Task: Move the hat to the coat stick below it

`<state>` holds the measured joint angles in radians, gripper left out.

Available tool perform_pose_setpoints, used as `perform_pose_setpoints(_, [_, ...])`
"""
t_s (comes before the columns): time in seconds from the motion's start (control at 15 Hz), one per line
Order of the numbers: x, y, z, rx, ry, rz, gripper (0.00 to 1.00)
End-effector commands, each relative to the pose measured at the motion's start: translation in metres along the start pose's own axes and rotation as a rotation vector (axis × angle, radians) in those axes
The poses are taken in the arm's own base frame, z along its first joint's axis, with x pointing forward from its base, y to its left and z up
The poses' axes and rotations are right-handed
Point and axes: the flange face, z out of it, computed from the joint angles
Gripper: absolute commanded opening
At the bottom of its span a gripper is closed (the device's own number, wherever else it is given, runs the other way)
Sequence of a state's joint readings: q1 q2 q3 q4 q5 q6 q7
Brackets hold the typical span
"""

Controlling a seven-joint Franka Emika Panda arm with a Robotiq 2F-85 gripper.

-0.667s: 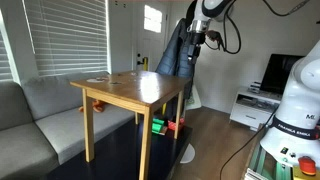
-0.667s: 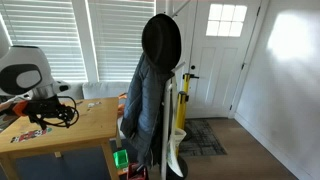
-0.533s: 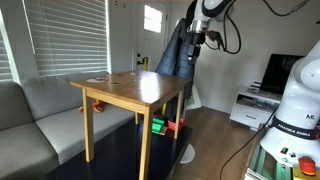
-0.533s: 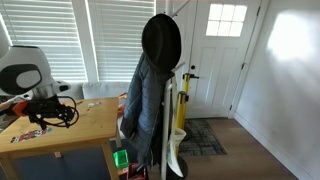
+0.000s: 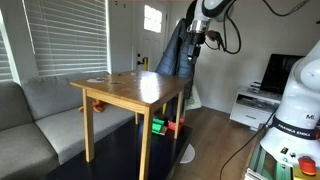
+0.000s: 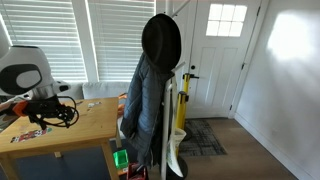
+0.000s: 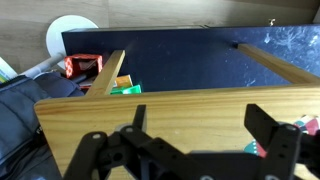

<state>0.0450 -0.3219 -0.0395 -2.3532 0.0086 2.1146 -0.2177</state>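
Observation:
A black hat (image 6: 160, 40) hangs at the top of a coat stand, over a blue quilted jacket (image 6: 145, 105). The jacket also shows in an exterior view (image 5: 172, 55); the hat is not clear there. My gripper (image 6: 50, 110) hovers over the wooden table (image 6: 95, 125), to the left of the stand and apart from the hat. In an exterior view it shows high up in front of the jacket (image 5: 205, 38). In the wrist view the gripper (image 7: 200, 120) is open and empty above the tabletop (image 7: 180, 105).
A grey couch (image 5: 35, 115) stands beside the table (image 5: 130, 88). Coloured toys (image 5: 165, 126) lie on the floor under the table, also in the wrist view (image 7: 85, 66). The stand's white round base (image 7: 70, 35) is on the floor. A white door (image 6: 220, 55) is behind the stand.

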Motion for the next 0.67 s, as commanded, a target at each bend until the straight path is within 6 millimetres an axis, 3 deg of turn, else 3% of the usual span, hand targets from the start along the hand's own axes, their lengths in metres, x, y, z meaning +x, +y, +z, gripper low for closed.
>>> perform_pose_setpoints(0.0, [0.0, 0.0, -0.001, 0.0, -0.001, 0.0, 1.0])
perform_pose_setpoints(0.53, [0.0, 0.0, -0.001, 0.0, -0.001, 0.0, 1.0])
perform_pose_setpoints(0.6, [0.002, 0.012, -0.007, -0.046, 0.023, 0.02, 1.0])
